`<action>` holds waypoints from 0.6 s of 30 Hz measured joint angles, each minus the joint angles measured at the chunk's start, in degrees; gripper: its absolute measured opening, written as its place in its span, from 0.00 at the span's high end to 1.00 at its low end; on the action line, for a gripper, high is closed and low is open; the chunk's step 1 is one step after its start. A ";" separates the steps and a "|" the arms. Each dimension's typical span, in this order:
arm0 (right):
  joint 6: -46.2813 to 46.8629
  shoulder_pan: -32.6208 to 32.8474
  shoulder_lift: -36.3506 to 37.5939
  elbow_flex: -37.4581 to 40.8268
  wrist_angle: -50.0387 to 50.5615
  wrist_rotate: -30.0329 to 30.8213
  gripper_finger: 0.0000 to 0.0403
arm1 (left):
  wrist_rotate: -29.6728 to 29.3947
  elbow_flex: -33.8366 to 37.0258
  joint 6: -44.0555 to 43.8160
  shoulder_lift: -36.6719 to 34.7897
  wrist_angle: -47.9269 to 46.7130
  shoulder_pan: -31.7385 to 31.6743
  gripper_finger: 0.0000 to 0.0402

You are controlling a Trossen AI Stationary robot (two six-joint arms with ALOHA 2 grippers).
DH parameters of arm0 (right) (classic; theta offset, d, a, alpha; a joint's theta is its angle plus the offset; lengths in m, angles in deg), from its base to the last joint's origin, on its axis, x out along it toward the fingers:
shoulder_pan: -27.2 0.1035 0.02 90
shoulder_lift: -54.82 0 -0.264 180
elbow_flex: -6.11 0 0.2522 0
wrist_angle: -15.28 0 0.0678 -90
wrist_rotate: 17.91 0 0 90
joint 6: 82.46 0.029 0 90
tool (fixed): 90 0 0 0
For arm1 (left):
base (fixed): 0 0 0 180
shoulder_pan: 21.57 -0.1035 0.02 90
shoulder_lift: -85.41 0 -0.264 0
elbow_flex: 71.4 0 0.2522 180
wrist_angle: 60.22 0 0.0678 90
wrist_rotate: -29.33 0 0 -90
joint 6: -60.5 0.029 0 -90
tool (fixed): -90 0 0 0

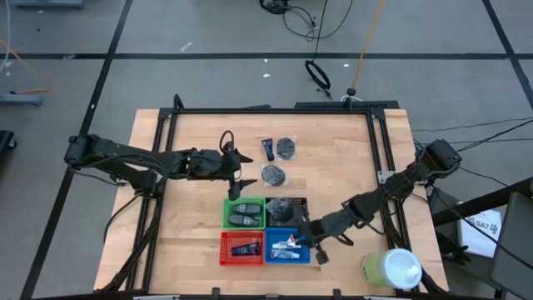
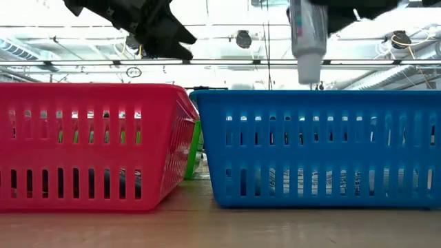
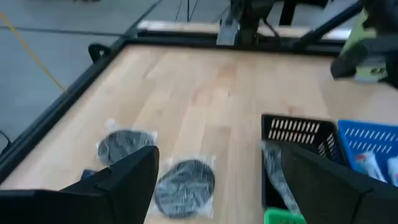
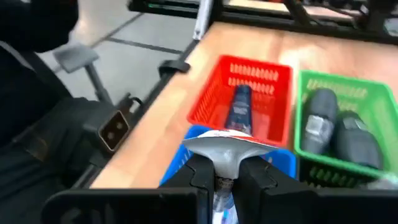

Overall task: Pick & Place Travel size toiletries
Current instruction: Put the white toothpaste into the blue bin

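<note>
My right gripper [image 1: 305, 238] hangs over the blue tray [image 1: 275, 257], shut on a white-and-blue tube [image 2: 306, 41]. The blue tray holds more white-and-blue tubes [image 1: 286, 247]. My left gripper [image 1: 248, 171] is open above the table, just left of a loose dark mesh puff [image 1: 273, 174], touching nothing. A second puff [image 1: 286, 147] and a dark blue tube [image 1: 268, 149] lie flat on the wood farther back. The green tray [image 1: 244, 212] holds two dark grey ovals [image 4: 336, 130], the red tray [image 1: 241, 247] a dark blue tube [image 4: 239, 107], the black tray [image 1: 287, 208] a puff. My right gripper pinches the tube between its two fingers [image 4: 200, 179] just under its flat crimped end [image 4: 227, 146], which sticks up past the fingers. The fingers come slanting from the table's right side. The tube hangs upright with its narrow end [image 2: 307, 74] down, clear above the blue tray.
A big pale green cylinder with a white top [image 1: 391, 269] stands at the near right corner. A black frame [image 1: 275, 111] runs along the far and side edges of the table. Bare wood lies left of the trays and at the far right.
</note>
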 joint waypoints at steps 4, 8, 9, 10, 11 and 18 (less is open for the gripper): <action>0.90 1.56 0.00 1.57 -1.42 1.74 0.94 | 0.01 0.03 -0.02 0.44 -0.40 -0.32 0.22; 2.13 1.65 0.00 2.67 -1.37 1.59 0.94 | 0.02 0.04 -0.22 0.93 -1.06 -0.57 0.25; 2.66 1.60 0.00 2.83 -1.45 1.62 0.93 | 0.00 0.03 -0.38 1.21 -0.64 -0.57 0.26; 3.19 1.58 0.00 3.04 -1.46 1.64 0.93 | 0.02 -0.02 -0.60 1.39 -0.59 -0.57 0.26; 3.55 1.60 0.00 3.17 -1.29 1.68 0.92 | 0.02 -0.02 -0.70 1.51 -1.11 -0.57 0.27; 3.69 1.73 0.00 3.20 -1.44 1.47 0.82 | 0.09 0.02 -0.72 1.92 -1.13 -0.57 0.27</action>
